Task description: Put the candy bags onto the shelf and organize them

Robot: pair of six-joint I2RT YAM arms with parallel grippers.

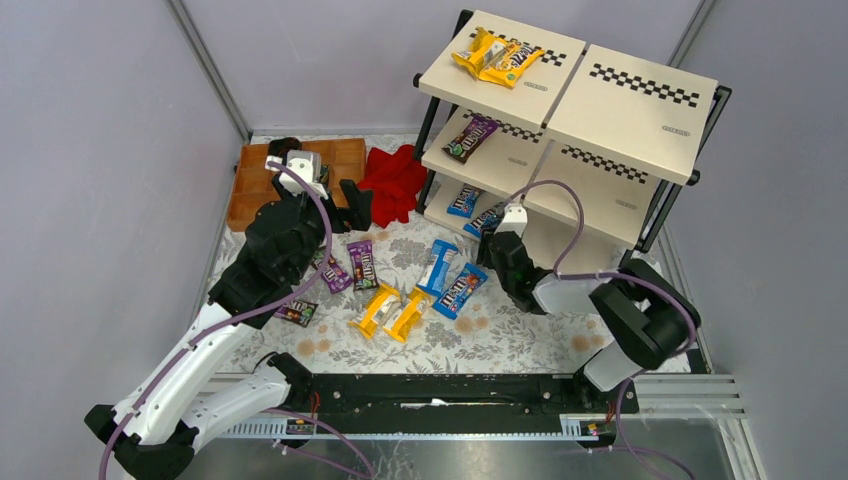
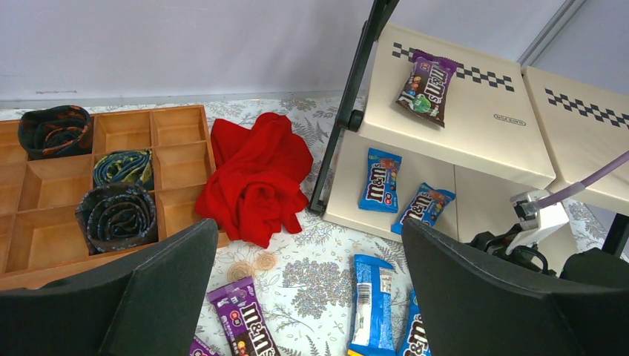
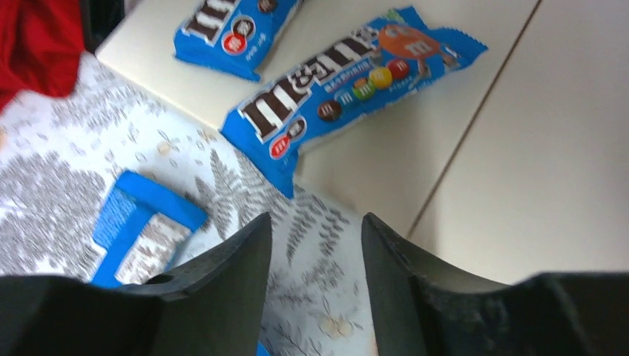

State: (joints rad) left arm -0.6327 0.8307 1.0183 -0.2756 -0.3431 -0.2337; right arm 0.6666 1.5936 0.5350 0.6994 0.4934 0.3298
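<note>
The shelf [image 1: 630,120] stands at the back right. Two yellow candy bags [image 1: 497,57] lie on its top tier, a purple one [image 1: 470,137] on the middle tier, and two blue ones [image 1: 463,201] on the bottom board. Several more lie on the floral cloth: purple [image 1: 362,264], yellow [image 1: 376,310], blue [image 1: 438,264] and a dark one [image 1: 297,313]. My left gripper [image 1: 352,205] is open and empty high up by the red cloth. My right gripper [image 3: 315,222] is open and empty, just off the bottom board's edge near a blue bag [image 3: 348,85].
A brown compartment tray [image 1: 345,155] with rolled ties sits at the back left. A red cloth [image 1: 393,182] lies between it and the shelf's black leg [image 2: 356,111]. Grey walls close in on both sides and the back.
</note>
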